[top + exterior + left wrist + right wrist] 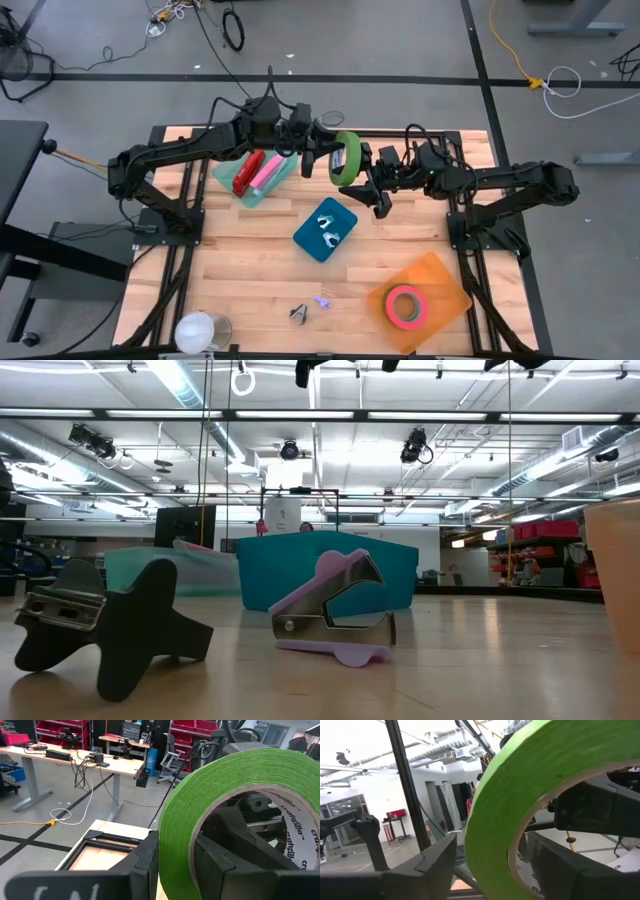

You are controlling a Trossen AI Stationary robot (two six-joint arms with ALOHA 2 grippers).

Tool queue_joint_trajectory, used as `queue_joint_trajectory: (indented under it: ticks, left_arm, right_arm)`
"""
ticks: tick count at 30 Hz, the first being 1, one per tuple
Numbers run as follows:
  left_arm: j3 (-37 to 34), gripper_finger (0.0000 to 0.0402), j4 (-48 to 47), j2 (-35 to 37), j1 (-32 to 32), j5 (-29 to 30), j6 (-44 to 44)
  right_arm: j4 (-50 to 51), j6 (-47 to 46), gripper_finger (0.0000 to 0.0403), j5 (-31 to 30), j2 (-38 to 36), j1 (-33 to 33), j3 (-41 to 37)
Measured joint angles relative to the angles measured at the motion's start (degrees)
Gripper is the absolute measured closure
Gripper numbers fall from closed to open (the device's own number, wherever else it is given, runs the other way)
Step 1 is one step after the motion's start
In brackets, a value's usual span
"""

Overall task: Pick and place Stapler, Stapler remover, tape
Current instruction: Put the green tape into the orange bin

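Above the far middle of the wooden table (250, 260), both arms meet at a roll of green tape (347, 157) held upright in the air. The left gripper (328, 158) is clamped on the roll's wall, one finger (145, 862) outside and one inside the ring. The right gripper (375, 185) straddles the same roll with its fingers (432, 865) spread to either side, not visibly pressing it. Below, a red stapler (247, 173) lies in a pale teal tray (255, 195) at far left, a blue tray (325, 229) sits mid-table, and a pink tape roll (405, 304) rests on an orange tray (425, 275) at near right. Two staple removers, one dark (105, 625) and one lilac (335, 615), lie on the near edge, beside a white cup (197, 332) at near left.
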State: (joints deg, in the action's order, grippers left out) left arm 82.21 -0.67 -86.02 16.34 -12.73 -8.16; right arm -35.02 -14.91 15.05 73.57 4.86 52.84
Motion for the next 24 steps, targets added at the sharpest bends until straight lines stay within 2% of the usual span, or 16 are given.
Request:
queue_joint_trajectory:
  ticks: [15,24]
  left_arm:
    - [0.0,0.0303,-0.1,0.0,0.0,0.0,-0.2]
    - [0.0,0.0303,-0.2,0.0,0.0,0.0,-0.2]
  right_arm:
    - [-0.2,1.1,0.0249,-0.1,0.0,0.0,0.0]
    - [-0.3,2.5,0.0265,-0.1,0.0,0.0,0.0]
